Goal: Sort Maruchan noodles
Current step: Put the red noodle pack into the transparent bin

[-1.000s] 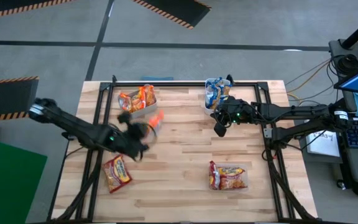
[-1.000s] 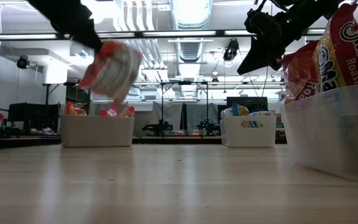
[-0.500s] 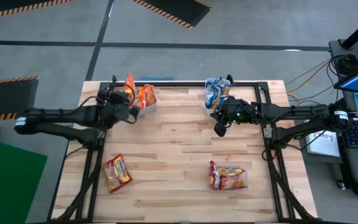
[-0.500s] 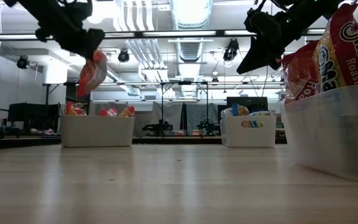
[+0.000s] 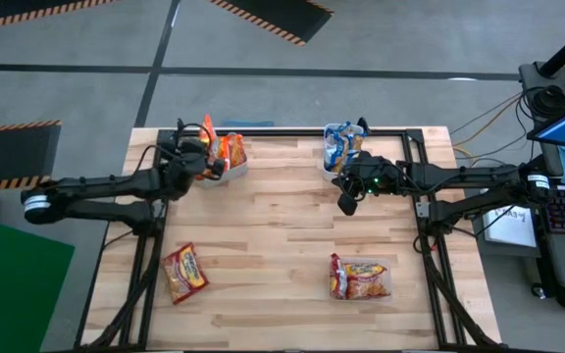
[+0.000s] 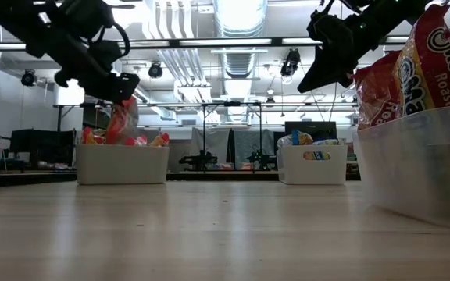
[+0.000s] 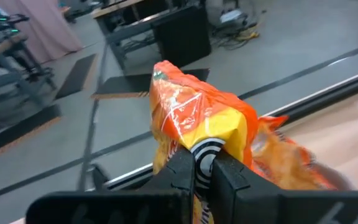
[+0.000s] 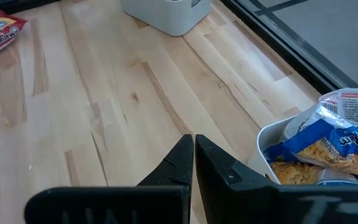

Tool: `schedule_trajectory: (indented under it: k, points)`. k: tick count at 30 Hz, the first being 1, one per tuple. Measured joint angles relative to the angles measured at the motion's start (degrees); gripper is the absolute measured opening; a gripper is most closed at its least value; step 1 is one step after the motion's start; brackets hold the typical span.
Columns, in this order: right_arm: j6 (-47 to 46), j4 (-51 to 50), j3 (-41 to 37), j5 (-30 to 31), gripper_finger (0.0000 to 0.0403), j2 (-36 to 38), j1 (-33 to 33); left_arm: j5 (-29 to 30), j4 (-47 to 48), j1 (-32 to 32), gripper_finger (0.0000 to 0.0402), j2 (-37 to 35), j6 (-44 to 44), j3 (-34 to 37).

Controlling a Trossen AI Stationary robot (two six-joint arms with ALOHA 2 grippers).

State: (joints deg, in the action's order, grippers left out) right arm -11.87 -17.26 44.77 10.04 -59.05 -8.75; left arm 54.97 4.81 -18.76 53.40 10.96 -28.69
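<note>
Orange packet (image 7: 197, 127) clenched by left gripper (image 5: 200, 163) above 11 o'clock bin (image 5: 231, 175); right gripper (image 5: 346, 203) closed, empty; red packet (image 5: 184, 272) at 7 o'clock unsorted.

Floor (image 5: 381, 39): my grey concrete.
Hazard mats (image 5: 273, 15): striped, far side.
Ceiling lights (image 6: 241, 16): on, overhead.

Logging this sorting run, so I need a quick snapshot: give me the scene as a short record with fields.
left gripper: shut on orange packet, above the bin of orange packets
right gripper: shut, empty, beside the bin of blue packets
loose on table: red packet
near bin: red packets
</note>
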Motion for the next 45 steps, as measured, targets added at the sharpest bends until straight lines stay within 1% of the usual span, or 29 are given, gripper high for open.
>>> schedule_trajectory:
  k: [3, 6, 8, 12, 16, 20, 23, 26, 28, 29, 31, 33, 36, 39, 42, 45]
  points:
    - [0.1, 0.0, 0.0, 0.0, 0.0009, 0.0, 0.0, -2.1, -8.8, -0.2, 0.0003, 0.6, -2.1, 3.2]
    - [0.1, 0.0, 0.0, 0.0, 0.0009, 0.0, 0.0, -2.1, -17.0, -0.2, 0.0003, 1.3, -6.0, 5.4]
    - [0.1, 0.0, 0.0, 0.0, 0.0009, 0.0, 0.0, -2.0, -20.1, -0.3, 0.0003, 1.8, -7.6, 6.6]
    - [0.1, 0.0, 0.0, 0.0, 0.0009, 0.0, 0.0, -1.2, -18.5, -0.9, 0.0003, 2.7, -5.9, 8.3]
    - [0.1, 0.0, 0.0, 0.0, 0.0009, 0.0, 0.0, -0.1, -15.3, -0.9, 0.0013, 4.0, 0.6, 10.4]
    - [-0.1, 0.0, 0.0, 0.0, 0.0009, 0.0, 0.0, -0.1, -9.4, -0.9, 0.0037, 4.3, 8.9, 10.4]
    - [-0.4, -0.2, 0.0, 0.0, 0.0009, 0.0, 0.0, -0.8, -3.0, -0.9, 0.0062, 3.7, 12.9, 8.6]
    - [-0.8, -0.5, -0.1, 0.0, 0.0009, 0.0, 0.0, -6.3, 5.1, -0.9, 0.0088, 3.1, 15.5, 4.5]
    - [-1.0, -0.5, -0.2, 0.0, 0.0009, 0.0, 0.0, -10.1, 11.7, -0.8, 0.0104, 3.0, 15.6, 0.2]
    - [-1.0, -0.5, -0.2, 0.0, 0.0009, 0.0, 0.0, -11.1, 14.8, -0.8, 0.0112, 3.0, 15.3, -2.3]
    - [-1.1, -0.5, -0.2, 0.0, 0.0009, 0.0, 0.0, -11.0, 21.0, -0.8, 0.0124, 3.1, 14.2, -7.3]
    - [-1.2, -0.5, -0.2, 0.0, 0.0009, 0.0, 0.0, -9.1, 23.9, -0.8, 0.0132, 3.4, 12.3, -11.8]
    - [-1.2, -0.5, -0.4, 0.0, 0.0009, 0.0, 0.0, -5.2, 24.1, -1.0, 0.0136, 3.7, 7.3, -16.2]
    - [-1.2, -0.5, -0.4, 0.0, 0.0009, 0.0, 0.0, -1.5, 21.8, -2.0, 0.0137, 4.4, 2.8, -18.1]
    - [-1.1, -0.5, -0.4, 0.0, 0.0009, 0.0, 0.0, -1.7, 15.2, -4.6, 0.0132, 5.6, -1.1, -17.4]
    - [-1.0, -0.5, -0.4, 0.0, 0.0009, 0.0, 0.0, -3.8, 7.7, -7.8, 0.0118, 7.8, -1.0, -14.5]
